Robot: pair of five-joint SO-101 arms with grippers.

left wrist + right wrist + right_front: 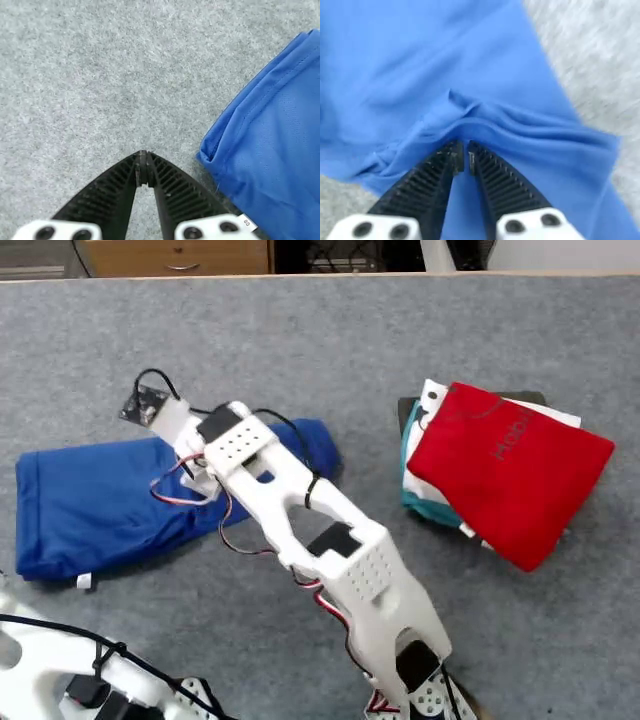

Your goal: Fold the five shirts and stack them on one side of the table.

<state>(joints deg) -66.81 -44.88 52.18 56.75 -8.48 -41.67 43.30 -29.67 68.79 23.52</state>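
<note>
Blue shirt (470, 60) pinched, right end effector (463, 154) | high view: red-topped stack (505, 480)

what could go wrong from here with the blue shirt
The right gripper pinches only a small ridge of the blue shirt; the cloth may slip free or bunch.
The left gripper is shut over bare carpet beside the shirt, so nothing pins it.
The red shirt sits askew on its pile; another layer might slide.
</note>
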